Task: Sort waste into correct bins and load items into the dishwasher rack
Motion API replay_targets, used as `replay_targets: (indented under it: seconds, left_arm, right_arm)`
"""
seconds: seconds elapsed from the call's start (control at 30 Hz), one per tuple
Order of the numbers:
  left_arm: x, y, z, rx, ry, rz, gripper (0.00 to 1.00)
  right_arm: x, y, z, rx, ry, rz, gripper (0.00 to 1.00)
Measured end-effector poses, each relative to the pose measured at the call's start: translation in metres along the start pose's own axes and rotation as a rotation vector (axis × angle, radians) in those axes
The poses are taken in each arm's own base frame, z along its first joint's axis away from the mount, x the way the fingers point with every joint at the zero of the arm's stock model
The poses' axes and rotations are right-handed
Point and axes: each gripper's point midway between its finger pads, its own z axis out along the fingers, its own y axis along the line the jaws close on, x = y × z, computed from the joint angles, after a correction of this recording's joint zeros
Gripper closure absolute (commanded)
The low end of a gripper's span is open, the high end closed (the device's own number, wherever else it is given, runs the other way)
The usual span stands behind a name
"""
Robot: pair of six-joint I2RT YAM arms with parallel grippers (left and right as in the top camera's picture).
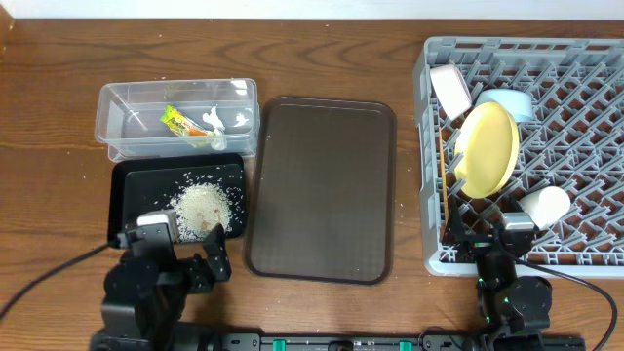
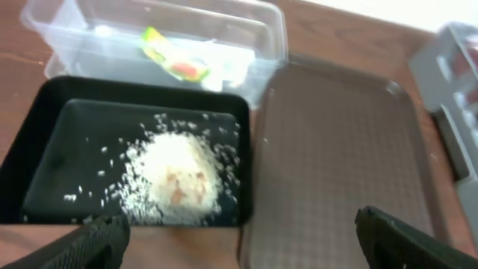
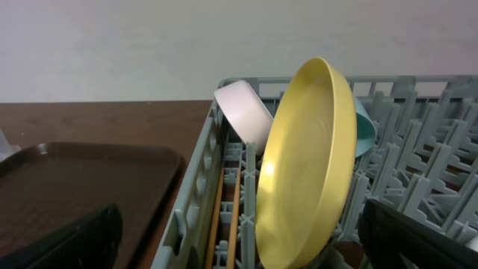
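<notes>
Here we judged sorting nearly finished: rice (image 1: pixel 202 205) lay in the black bin (image 1: pixel 127 185), the wrapper (image 1: pixel 175 120) in the clear bin (image 1: pixel 117 102); the rack (image 1: pixel 585 58) propped the plate (image 1: pixel 487 148) on edge. The left hand (image 2: pixel 243 243) and right hand (image 3: pixel 239 239) gaped, empty.

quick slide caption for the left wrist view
Rice grains piled in the black bin, snack wrapper in the clear bin, brown tray alongside

Overhead I look straight down on everything. My left wrist camera faces the black bin (image 2: pixel 67 142) close up, my right the rack (image 3: pixel 196 194); both catch the tray (image 2: pixel 336 164).
</notes>
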Motion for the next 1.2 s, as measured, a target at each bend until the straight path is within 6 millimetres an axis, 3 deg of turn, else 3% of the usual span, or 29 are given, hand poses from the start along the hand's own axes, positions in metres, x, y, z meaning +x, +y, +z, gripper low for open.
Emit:
replay_targets:
  seconds: [0.23,0.43,0.7,0.87,1.2]
  left_arm:
    - [0.011,0.015,0.037,0.003,-0.19,-0.027,0.01]
    - [0.002,0.014,0.059,0.045,-0.36,-0.013,0.01]
    - [-0.004,0.012,0.073,0.061,-0.493,0.088,0.01]
    - [0.01,0.016,0.083,0.043,-0.449,0.13,0.01]
    - [0.01,0.016,0.083,0.036,-0.45,0.167,0.01]
  right_arm:
    - [0.0,0.0,0.0,-0.001,0.001,0.0,0.01]
    - [0.0,0.001,0.0,-0.003,0.001,0.0,0.01]
    - [0.0,0.001,0.0,-0.003,0.001,0.0,0.01]
    - [0.0,0.001,0.0,-0.003,-0.001,0.0,0.01]
    - [0.0,0.001,0.0,-0.004,0.001,0.0,0.01]
